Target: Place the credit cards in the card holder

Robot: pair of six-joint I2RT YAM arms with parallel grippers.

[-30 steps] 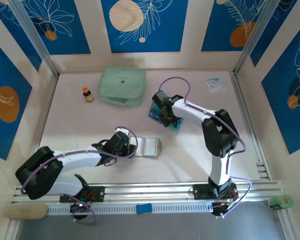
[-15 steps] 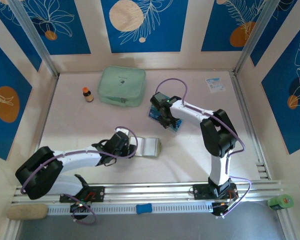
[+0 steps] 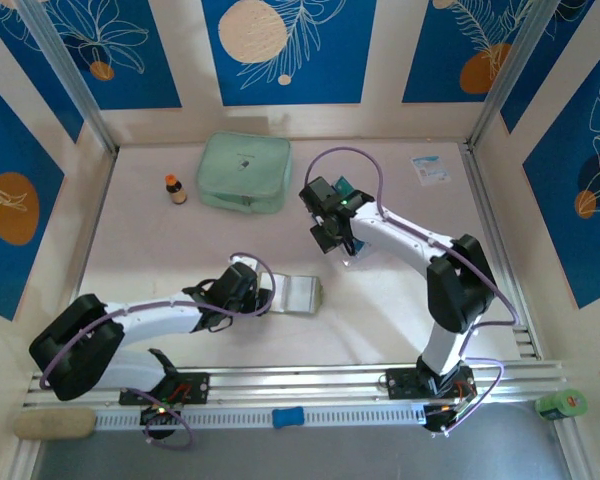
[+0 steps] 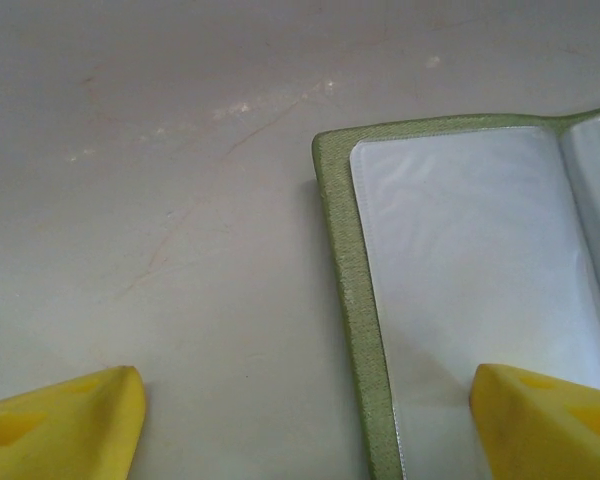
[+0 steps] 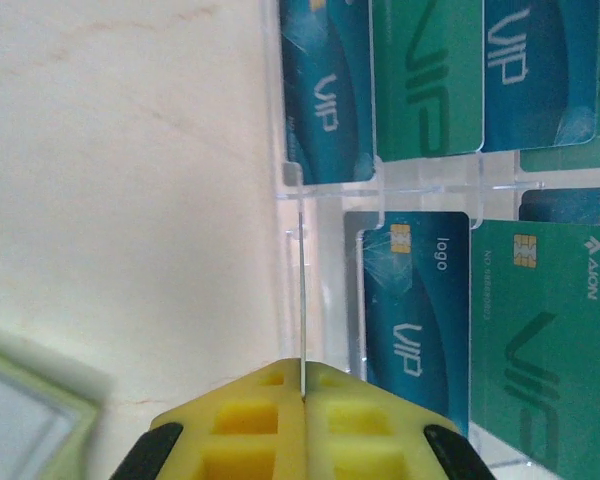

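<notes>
The olive-green card holder [image 3: 298, 295] lies open on the table with its clear pockets [image 4: 460, 270] facing up. My left gripper [image 4: 305, 400] is open and straddles the holder's left edge, one yellow finger [image 4: 550, 420] over the pocket and the other on the bare table. My right gripper [image 5: 302, 395] is shut on one credit card [image 5: 302, 300], a thin line seen edge-on. Beyond it, several blue and teal credit cards [image 5: 410, 300] marked VIP stand in a clear plastic rack [image 5: 290, 180]. From above, the right gripper [image 3: 328, 228] hovers over the rack, behind the holder.
A pale mint zip pouch [image 3: 244, 172] lies at the back, with a small orange-capped bottle [image 3: 175, 189] to its left. A white-and-blue packet [image 3: 430, 169] sits at the back right. A pale green corner [image 5: 30, 420] shows low left in the right wrist view.
The right arm has stretched out and its gripper has shifted up and back from the card rack. The left arm and the holder have not moved.
</notes>
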